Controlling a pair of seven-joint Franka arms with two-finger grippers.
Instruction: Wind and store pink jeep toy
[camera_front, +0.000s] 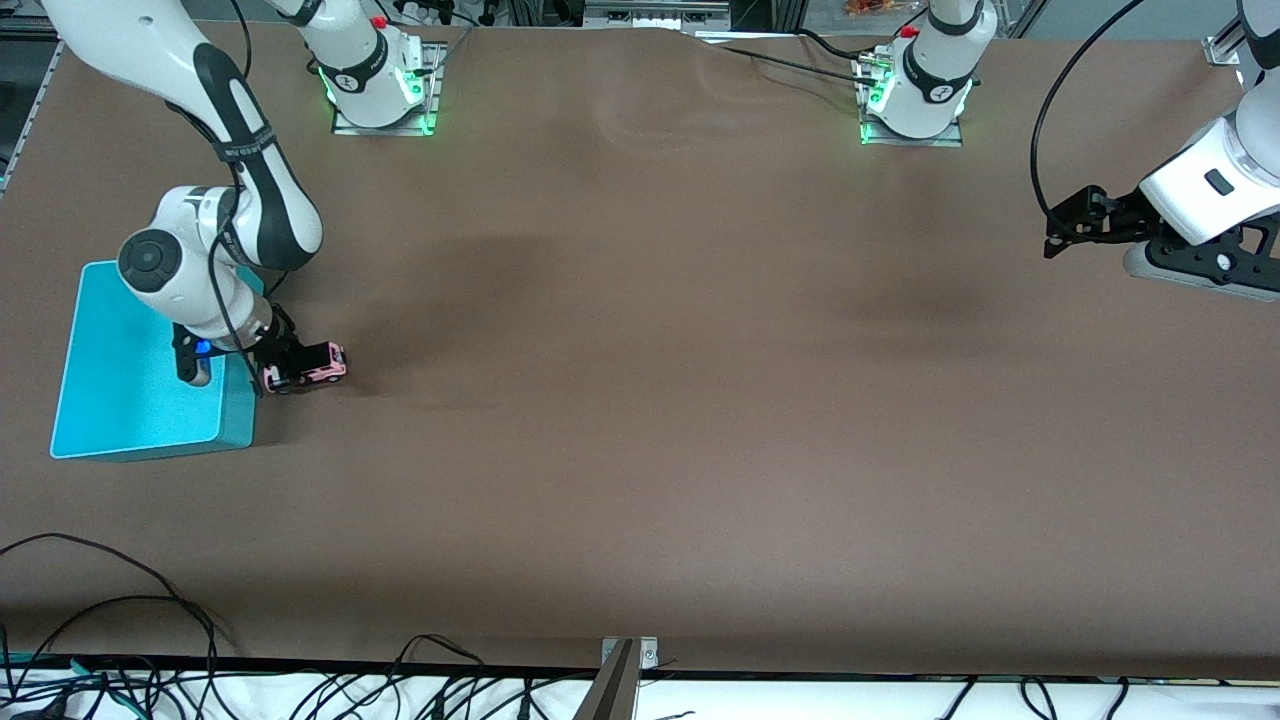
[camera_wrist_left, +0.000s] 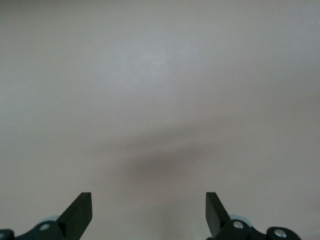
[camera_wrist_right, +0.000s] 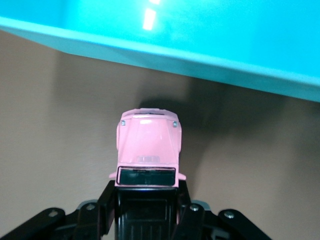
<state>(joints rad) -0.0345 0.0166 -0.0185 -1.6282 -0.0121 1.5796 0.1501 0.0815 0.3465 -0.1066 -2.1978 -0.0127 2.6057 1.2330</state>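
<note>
The pink jeep toy (camera_front: 322, 366) is a tiny pale-pink car with a black rear roof. My right gripper (camera_front: 288, 366) is shut on its black rear part, lifted a little above the table, right beside the teal bin (camera_front: 130, 400) on the side toward the left arm's end. In the right wrist view the jeep (camera_wrist_right: 148, 145) points its pink hood at the bin's wall (camera_wrist_right: 200, 45), and my right gripper (camera_wrist_right: 146, 202) clamps its sides. My left gripper (camera_front: 1062, 232) hangs open over bare table at the left arm's end; in its own view the left gripper (camera_wrist_left: 149, 202) holds nothing.
The two arm bases (camera_front: 380, 95) (camera_front: 915, 105) stand on plates at the table's top edge. Loose black cables (camera_front: 120, 640) and a metal bracket (camera_front: 625, 665) lie along the edge nearest the front camera. Brown tabletop (camera_front: 650, 400) stretches between the arms.
</note>
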